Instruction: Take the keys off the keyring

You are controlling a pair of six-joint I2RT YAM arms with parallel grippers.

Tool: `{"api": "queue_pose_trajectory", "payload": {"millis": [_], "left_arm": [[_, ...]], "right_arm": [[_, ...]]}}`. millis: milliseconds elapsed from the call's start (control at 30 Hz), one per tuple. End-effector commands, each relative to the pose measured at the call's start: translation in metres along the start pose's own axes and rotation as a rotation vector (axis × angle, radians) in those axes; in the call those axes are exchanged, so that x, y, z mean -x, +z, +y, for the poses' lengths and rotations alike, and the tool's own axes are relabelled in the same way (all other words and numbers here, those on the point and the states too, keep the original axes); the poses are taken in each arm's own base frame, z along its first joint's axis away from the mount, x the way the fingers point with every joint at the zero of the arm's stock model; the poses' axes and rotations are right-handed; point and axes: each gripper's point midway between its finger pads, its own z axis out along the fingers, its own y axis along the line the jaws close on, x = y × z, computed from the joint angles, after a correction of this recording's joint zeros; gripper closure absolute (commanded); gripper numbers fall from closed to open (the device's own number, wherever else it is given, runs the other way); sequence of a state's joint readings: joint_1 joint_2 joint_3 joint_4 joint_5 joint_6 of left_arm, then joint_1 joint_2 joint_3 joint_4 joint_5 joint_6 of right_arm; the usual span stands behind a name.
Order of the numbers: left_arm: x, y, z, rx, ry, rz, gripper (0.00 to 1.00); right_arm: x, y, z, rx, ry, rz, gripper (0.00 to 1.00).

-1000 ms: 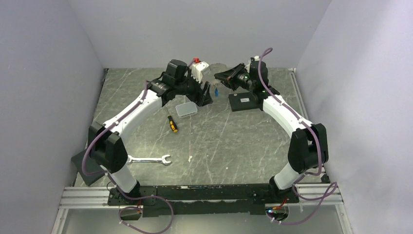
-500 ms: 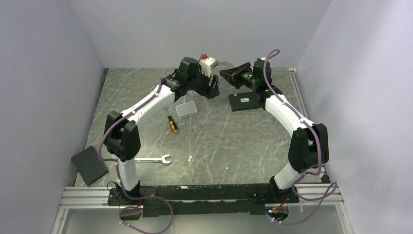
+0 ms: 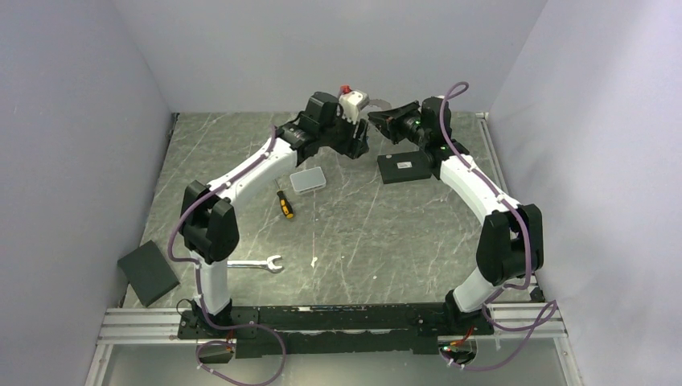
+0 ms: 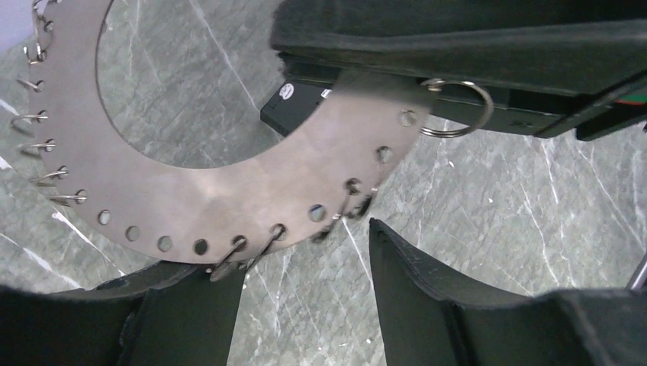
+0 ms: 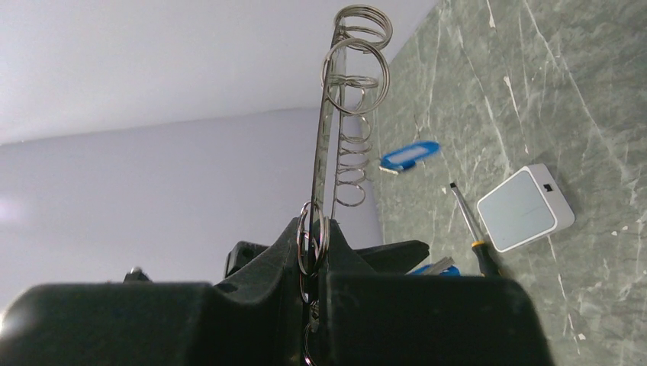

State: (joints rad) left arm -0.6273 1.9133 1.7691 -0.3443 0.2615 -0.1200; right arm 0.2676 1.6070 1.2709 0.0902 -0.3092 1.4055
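Right claw (image 5: pixel 314 252) clamps the keyring (image 4: pixel 229 198), aloft at upper centre of the top view. Left claw (image 4: pixel 305 267), jaws apart, sits beneath its rim. Hazard: off-target closure could twist the keyring loose.

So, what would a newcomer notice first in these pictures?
The large grey keyring stands out, held up over the table's far middle, its rim fringed with small wire rings. The right hand is clamped on it, and the left hand stands open just at its lower rim.
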Motion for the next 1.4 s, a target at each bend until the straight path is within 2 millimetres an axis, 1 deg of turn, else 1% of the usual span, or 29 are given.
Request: {"api": "queue_pose_trajectory", "payload": {"millis": [0,33,200,267,333,400,500,533,600,633,700,767,867,933,1000,1067,1200,1300,1367], "left_arm": [[0.046,-0.001,-0.025,-0.011,0.158,-0.137,0.38],[0.047,-0.001,-0.024,-0.004,0.207,-0.137,0.38],[0.053,-0.006,-0.027,-0.012,0.288,-0.154,0.39],[0.054,-0.01,-0.025,0.005,0.335,-0.17,0.39],[0.055,-0.014,-0.017,0.048,0.34,-0.176,0.37],[0.053,-0.017,-0.014,0.064,0.356,-0.172,0.34],[0.05,-0.022,-0.015,0.062,0.382,-0.194,0.26],[0.052,-0.027,-0.016,0.062,0.393,-0.222,0.22],[0.052,-0.035,-0.018,0.062,0.422,-0.271,0.2],[0.053,-0.039,-0.02,0.057,0.42,-0.286,0.21],[0.064,-0.043,-0.016,0.095,0.38,-0.326,0.29],[0.067,-0.041,-0.016,0.094,0.354,-0.342,0.36],[0.07,-0.04,-0.024,0.06,0.33,-0.393,0.36],[0.072,-0.04,-0.023,0.074,0.32,-0.417,0.35],[0.078,-0.04,-0.02,0.096,0.303,-0.439,0.35],[0.089,-0.042,-0.022,0.094,0.308,-0.475,0.36],[0.1,-0.04,-0.031,0.055,0.306,-0.505,0.44],[0.1,-0.037,-0.037,0.028,0.311,-0.504,0.53],[0.1,-0.036,-0.04,0.021,0.313,-0.508,0.55]], "right_arm": [[-0.011,-0.007,0.023,0.03,0.028,0.046,1.0],[-0.009,-0.006,0.022,0.034,0.03,0.044,1.0],[-0.011,-0.007,0.028,0.086,0.056,0.08,1.0],[-0.013,-0.009,0.032,0.105,0.056,0.089,1.0],[-0.015,-0.012,0.038,0.127,0.052,0.099,1.0],[-0.016,-0.013,0.042,0.139,0.052,0.106,1.0],[-0.016,-0.014,0.043,0.14,0.051,0.103,1.0],[-0.016,-0.014,0.044,0.14,0.051,0.101,1.0],[-0.017,-0.014,0.044,0.141,0.052,0.102,1.0],[-0.018,-0.015,0.046,0.147,0.054,0.106,1.0],[-0.021,-0.017,0.05,0.156,0.054,0.113,1.0],[-0.025,-0.019,0.052,0.159,0.054,0.119,1.0],[-0.028,-0.02,0.055,0.165,0.058,0.128,1.0],[-0.029,-0.021,0.055,0.166,0.065,0.129,1.0],[-0.03,-0.022,0.054,0.169,0.077,0.134,1.0],[-0.034,-0.021,0.053,0.168,0.083,0.144,1.0],[-0.041,-0.017,0.05,0.163,0.086,0.163,1.0],[-0.041,-0.015,0.047,0.156,0.086,0.161,1.0],[-0.042,-0.015,0.045,0.153,0.092,0.164,1.0]]}}
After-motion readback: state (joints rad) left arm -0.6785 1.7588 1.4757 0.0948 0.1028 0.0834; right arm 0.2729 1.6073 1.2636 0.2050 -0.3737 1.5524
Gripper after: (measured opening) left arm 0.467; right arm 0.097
